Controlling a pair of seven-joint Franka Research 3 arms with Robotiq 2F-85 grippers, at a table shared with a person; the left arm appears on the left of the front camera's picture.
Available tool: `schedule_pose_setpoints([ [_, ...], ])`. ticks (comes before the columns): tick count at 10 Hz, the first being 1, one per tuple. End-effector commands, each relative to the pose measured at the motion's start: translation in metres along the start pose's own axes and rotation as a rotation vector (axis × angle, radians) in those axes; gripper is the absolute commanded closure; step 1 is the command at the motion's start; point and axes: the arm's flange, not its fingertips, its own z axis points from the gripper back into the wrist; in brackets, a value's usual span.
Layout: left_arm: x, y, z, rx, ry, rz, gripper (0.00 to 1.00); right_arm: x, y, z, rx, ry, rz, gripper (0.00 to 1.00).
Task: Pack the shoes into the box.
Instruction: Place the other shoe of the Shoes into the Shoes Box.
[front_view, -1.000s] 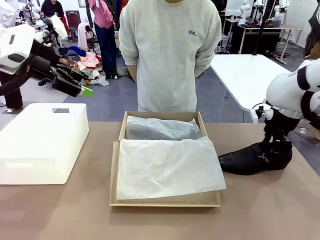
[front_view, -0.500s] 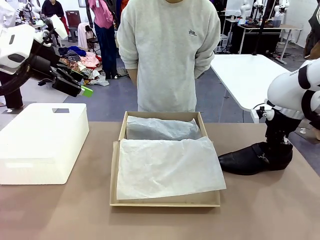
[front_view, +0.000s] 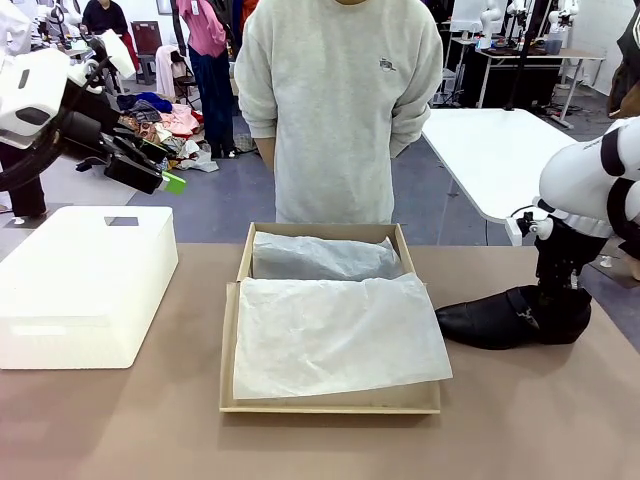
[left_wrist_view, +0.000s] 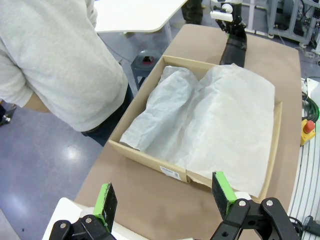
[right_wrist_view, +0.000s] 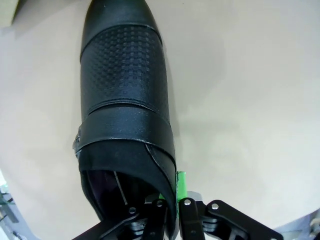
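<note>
The right hand (front_view: 558, 303) is shut on the back of a black shoe (front_view: 498, 322). In the right wrist view one finger goes inside the shoe's opening and the other, with its green pad (right_wrist_view: 181, 184), presses on the outside, so the wall of the shoe is pinched between them. I think it holds the shoe there because the back edge is thin and easy to pinch, and the long toe can then go into the box first.

The shoe is on the desk (front_view: 120, 430), just beside the right side of the box (front_view: 229, 345). Its pointed toe faces the box and is very near the edge of the tissue paper (front_view: 340, 335).

The left hand (front_view: 150, 170) is up high over the white block (front_view: 85, 280), well away from the box. Its fingers are spread wide and hold nothing. I think it waits there to keep out of the way.

The box lies open in the middle of the desk, in front of a person (front_view: 340, 100) who stands with arms behind the back. White paper covers the inside. There is a lump under the paper at the far end, but I cannot tell what it is.

The shoe is black and a bit shiny, with a bumpy patch on top and a strap across it.
</note>
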Motion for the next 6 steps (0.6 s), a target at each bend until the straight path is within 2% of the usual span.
schedule_pose_setpoints([
  [1,-0.001,0.001,0.0,-0.011,-0.009,-0.002,0.0,-0.007,-0.006,0.018,0.003,-0.019,-0.059,1.0],
  [4,-0.001,0.001,0.0,-0.011,-0.009,-0.002,0.0,-0.002,-0.019,0.064,0.053,0.059,-0.14,1.0],
  [6,-0.001,0.001,0.0,-0.011,-0.009,-0.002,0.0,0.01,-0.018,0.098,0.048,0.027,-0.201,1.0],
])
